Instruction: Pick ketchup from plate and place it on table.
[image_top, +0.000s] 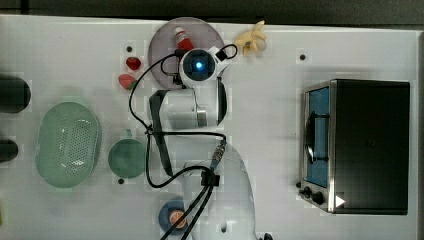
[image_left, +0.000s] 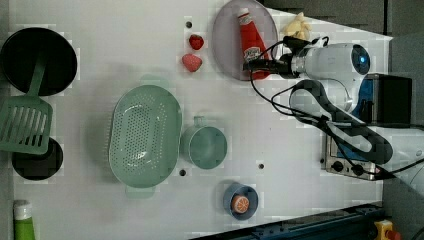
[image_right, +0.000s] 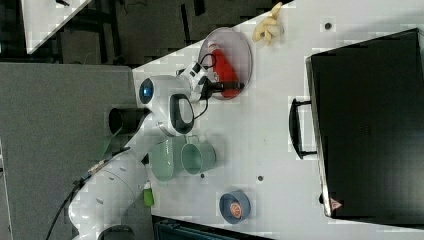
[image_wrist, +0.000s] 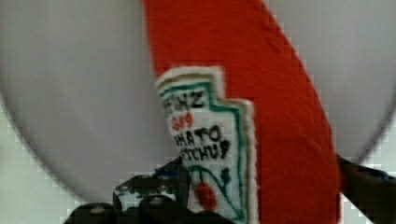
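Gripper (image_wrist: 261, 196): fingers spread wide, one on each side of the ketchup's lower body, not clamped.
Ketchup (image_left: 250, 40): lies flat on the plate (image_left: 225, 45), white cap toward the table's far edge.
Table (image_left: 280, 165): carries the plate; two strawberries (image_left: 192, 52) lie just beside the plate.

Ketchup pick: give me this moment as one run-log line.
phase: pre-grasp | claw: open, astride ketchup | ketchup: lying on plate, not lifted | table: placement pending
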